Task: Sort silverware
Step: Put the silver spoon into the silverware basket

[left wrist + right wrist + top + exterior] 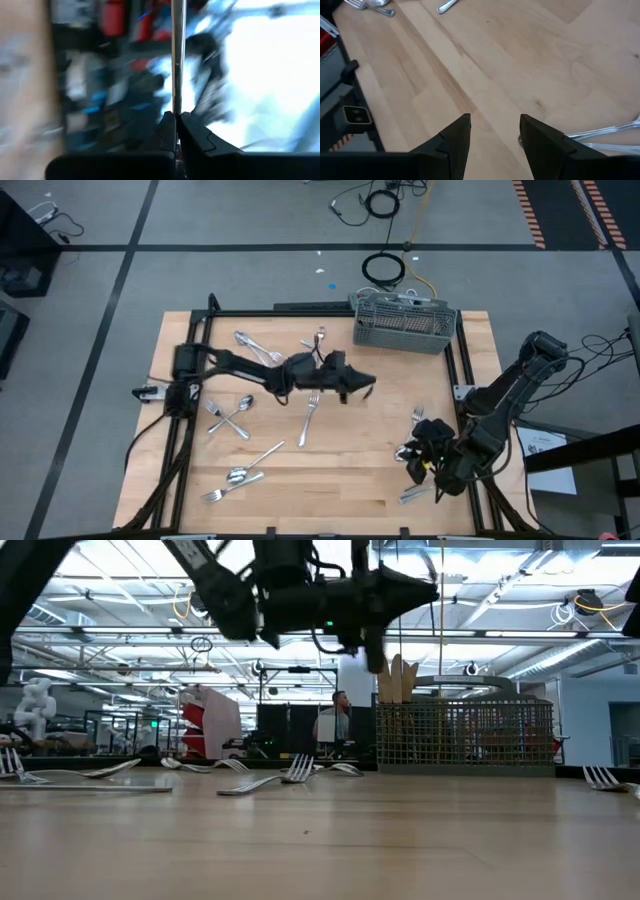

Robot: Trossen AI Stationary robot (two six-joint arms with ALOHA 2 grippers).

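Observation:
Silverware lies scattered on the wooden table: forks and spoons at its left (228, 417), middle (310, 415) and near edge (240, 477). My left gripper (358, 385) reaches to the table's middle, high above the wood (375, 600), and is shut on one slim silver piece (176, 60). My right gripper (425, 455) hangs open over bare wood near the table's right near corner (494, 135), touching nothing. Two pieces (600, 132) lie just beside it. The grey mesh caddy (405, 322) stands at the far edge (465, 735). My left gripper pinches the slim silver piece between its two fingertips (170, 127), at the piece's end (176, 107). The shaft stands up, across the fingers. It is lifted clear of the table. Fork, spoon or knife, I cannot tell.
A dark frame (300, 312) runs around the table's edges. More silverware lies near the far edge (258, 345) and right side (418, 415). Beige upright pieces (397, 680) stand in the caddy. People and shelving show in the room beyond (335, 715).

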